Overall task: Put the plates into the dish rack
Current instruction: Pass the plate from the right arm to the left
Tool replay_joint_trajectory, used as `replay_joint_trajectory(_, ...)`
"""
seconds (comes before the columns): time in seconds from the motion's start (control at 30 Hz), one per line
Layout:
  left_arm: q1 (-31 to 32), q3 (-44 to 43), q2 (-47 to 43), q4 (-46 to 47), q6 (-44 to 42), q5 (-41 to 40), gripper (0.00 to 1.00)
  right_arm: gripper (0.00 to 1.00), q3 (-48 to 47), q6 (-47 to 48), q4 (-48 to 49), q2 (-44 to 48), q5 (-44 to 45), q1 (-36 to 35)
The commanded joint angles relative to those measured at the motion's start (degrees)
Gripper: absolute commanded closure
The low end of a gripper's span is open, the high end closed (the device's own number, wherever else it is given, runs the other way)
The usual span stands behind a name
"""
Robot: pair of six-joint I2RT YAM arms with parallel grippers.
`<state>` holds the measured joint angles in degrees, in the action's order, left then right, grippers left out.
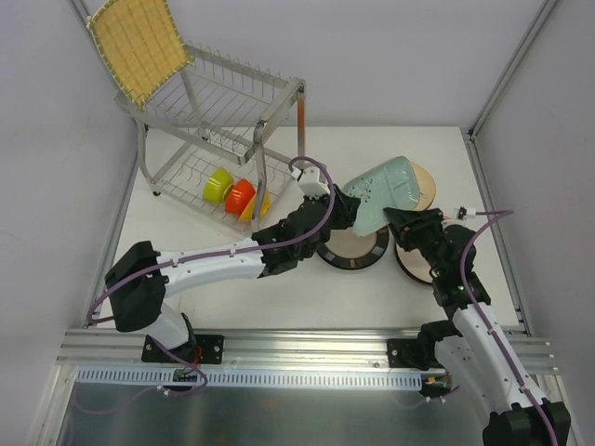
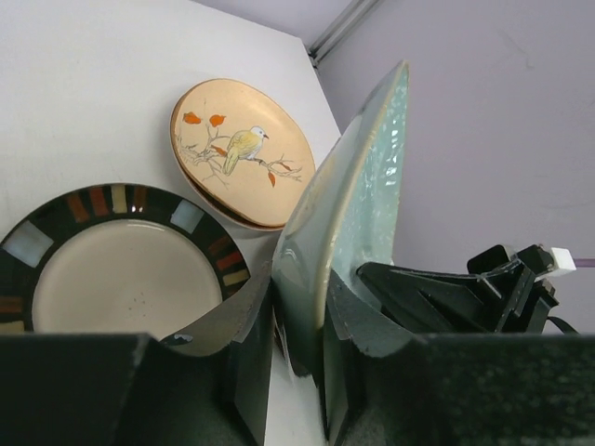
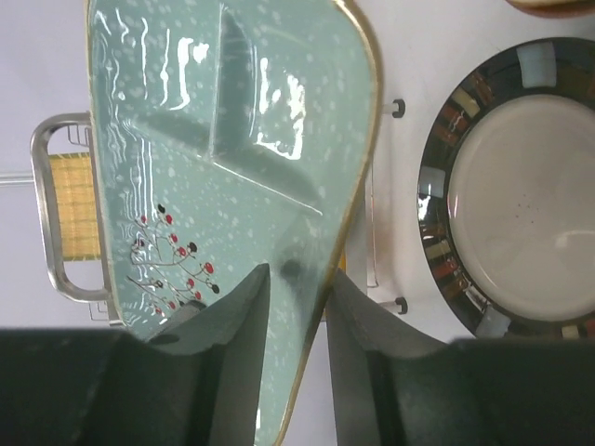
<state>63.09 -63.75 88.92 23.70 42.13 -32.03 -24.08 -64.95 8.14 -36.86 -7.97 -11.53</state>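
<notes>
Handover pose, I'd say: pale teal plate (image 1: 390, 190) is up off the counter (image 1: 307, 297), on edge between both arms, because the dish rack (image 1: 251, 67) sits well apart on the left arm's side. Left end effector (image 2: 297, 307) is clamped across its rim. Right end effector (image 3: 293, 297) straddles the other edge; can't tell if it grips.

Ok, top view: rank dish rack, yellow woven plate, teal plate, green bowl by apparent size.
1. dish rack
2. yellow woven plate: sits nearer the camera
3. teal plate
4. green bowl
</notes>
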Motion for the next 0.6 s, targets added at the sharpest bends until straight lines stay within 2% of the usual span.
replay_joint_trajectory(0.0,0.45,0.81,-3.14,9.06,-7.84,-3.91,1.00,0.66,-0.19,-0.18,8.03,2.49,-3.98,-0.51)
replay_joint_trajectory(0.27,-0.60,4.33,-5.43,15.05,-11.54,-2.51,1.00,0.53,0.61,1.75,7.68,2.23,-4.25,-0.51)
replay_joint_trajectory(0.43,-1.91,5.91,-6.66,18.13,-13.30,-1.81,1.00,0.33,-0.53,5.26,6.10,2.32,-6.18,-0.51)
replay_joint_trajectory(0.57,-2.45,6.70,-7.62,22.43,-16.80,0.04,1.00,0.19,-2.90,10.70,0.15,2.32,-8.37,-0.42)
